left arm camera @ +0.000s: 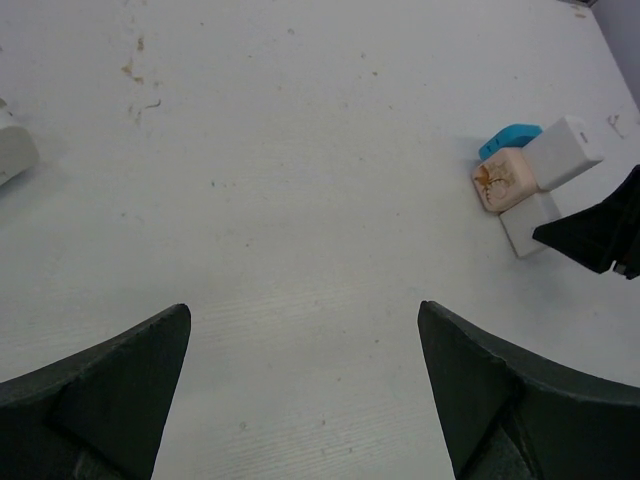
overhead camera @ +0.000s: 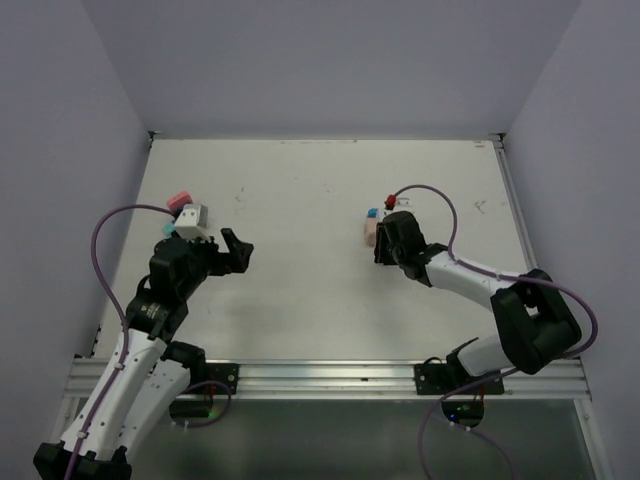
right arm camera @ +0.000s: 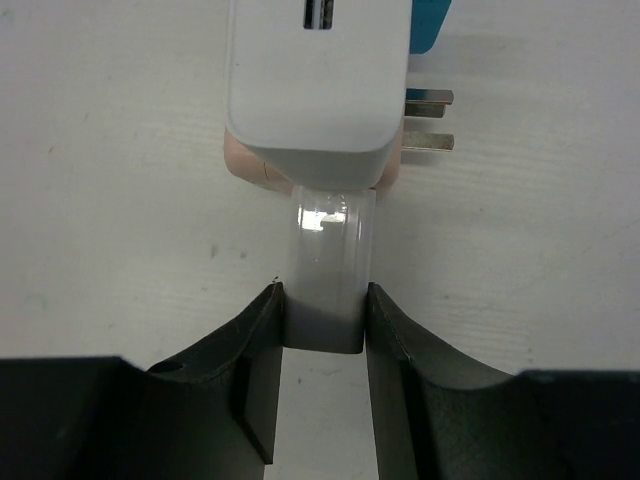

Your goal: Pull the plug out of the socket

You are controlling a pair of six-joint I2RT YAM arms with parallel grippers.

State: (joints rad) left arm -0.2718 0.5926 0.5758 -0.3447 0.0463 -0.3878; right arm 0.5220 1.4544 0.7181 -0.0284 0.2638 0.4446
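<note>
Pinching the translucent plug tight, my right hand holds it straight ahead of the fingers, seated in the white socket beyond, so I judge a straight draw back should free it. My left hand hangs wide open over the desk, well apart.

A: Item one?
B: Table, white, flat, with brownish scuff marks.
A: Surround?
B: Pale lilac walls on three sides; aluminium rail along the near edge.
A: Loose pieces?
B: Pink block, just beside a grey-white block, near the table's left edge.
</note>
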